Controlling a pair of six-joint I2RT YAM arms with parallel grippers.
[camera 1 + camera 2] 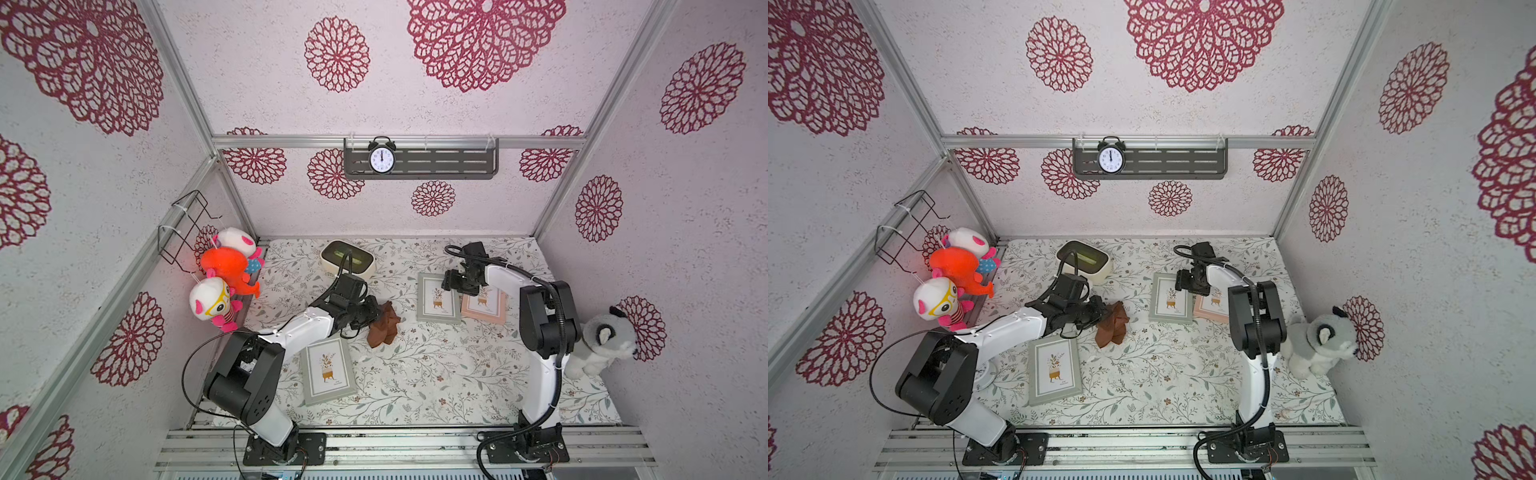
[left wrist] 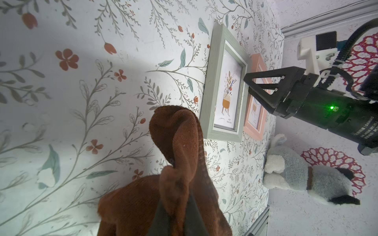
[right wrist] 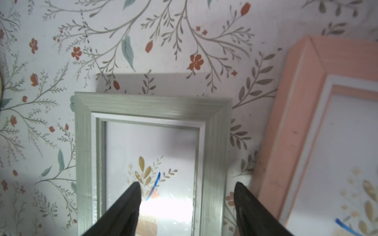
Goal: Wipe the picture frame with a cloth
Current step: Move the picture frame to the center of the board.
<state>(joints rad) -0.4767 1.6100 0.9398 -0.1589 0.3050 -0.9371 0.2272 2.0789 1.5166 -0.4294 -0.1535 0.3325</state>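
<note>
- The table (image 1: 436, 374), covered with a flower-pattern sheet, carries three frames, all lying flat and face up.
- The front frame (image 1: 328, 370), grey-green, lies near the base of the left arm, well apart from the other two.
- The grey frame (image 1: 438, 299) lies further back, on the right half. The pink frame (image 1: 490, 312) is just beside it on the right, turned a little and partly hidden by the right arm.
- The cloth (image 1: 383, 326) is bunched up between the left gripper and the grey frame, near that frame but not touching it. Whether its lower end rests on the table, I cannot tell.
- The left gripper (image 1: 375, 314) is closed tight on a fold of the cloth.
- The right gripper (image 3: 187, 190) is over the grey frame with the jaws wide apart, and it holds nothing. One tip is over the glass, the other just past the rail that faces the pink frame. Whether it touches the frame, I cannot tell.
- A short blue mark (image 3: 156, 183) is on the glass of the grey frame, near one tip.
</note>
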